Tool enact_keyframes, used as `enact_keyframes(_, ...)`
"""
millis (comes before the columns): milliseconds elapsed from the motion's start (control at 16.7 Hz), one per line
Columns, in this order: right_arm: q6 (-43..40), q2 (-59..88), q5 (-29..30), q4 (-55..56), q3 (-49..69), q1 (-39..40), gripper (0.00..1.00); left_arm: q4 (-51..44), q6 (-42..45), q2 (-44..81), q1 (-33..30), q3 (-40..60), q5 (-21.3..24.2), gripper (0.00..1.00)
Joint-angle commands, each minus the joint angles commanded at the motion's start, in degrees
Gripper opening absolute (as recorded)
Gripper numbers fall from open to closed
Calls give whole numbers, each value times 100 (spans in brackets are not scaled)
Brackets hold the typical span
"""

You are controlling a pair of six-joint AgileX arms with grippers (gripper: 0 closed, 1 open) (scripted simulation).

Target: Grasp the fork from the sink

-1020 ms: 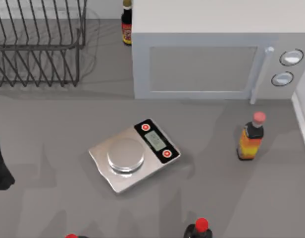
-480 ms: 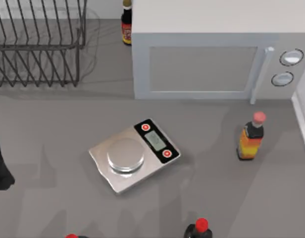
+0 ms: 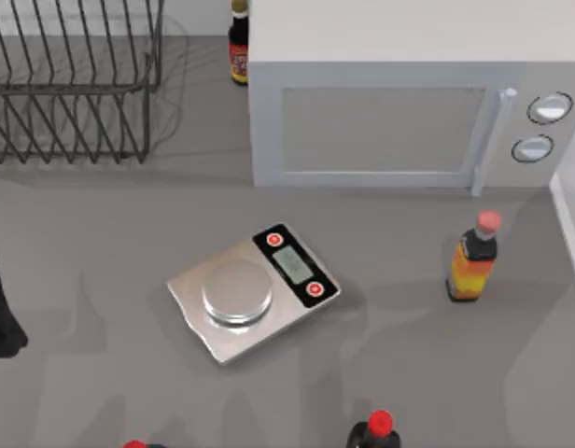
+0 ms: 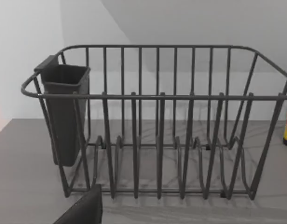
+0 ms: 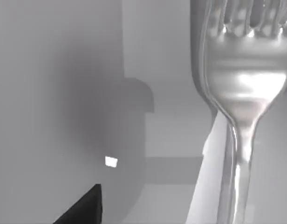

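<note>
Silver fork (image 5: 241, 88) looms in the right wrist view.

Grey table (image 3: 91, 261) seen from above. Upper left of the frame: a dark wire dish rack (image 3: 73, 84). Upper centre to upper right: a white microwave (image 3: 409, 103), with a dark bottle (image 3: 238, 47) just beside its left rear corner. Centre: a silver kitchen scale (image 3: 252, 291) set at an angle. Right of centre: an orange-and-yellow sauce bottle (image 3: 474, 257), upright. Lower edge: a red-capped bottle (image 3: 376, 431) and another red cap (image 3: 133, 444), cut off by the frame.
</note>
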Motion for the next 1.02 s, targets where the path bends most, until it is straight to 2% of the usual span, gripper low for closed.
enact_keyframes(180, 3, 287, 3, 488, -245, -6, 100, 0, 0, 0, 0, 0, 0, 100)
enact_keyframes(420, 3, 316, 3, 529, -269, -7, 100, 0, 0, 0, 0, 0, 0, 100)
enact_keyframes(1020, 3, 316, 3, 529, -269, -7, 25, 0, 0, 0, 0, 0, 0, 100)
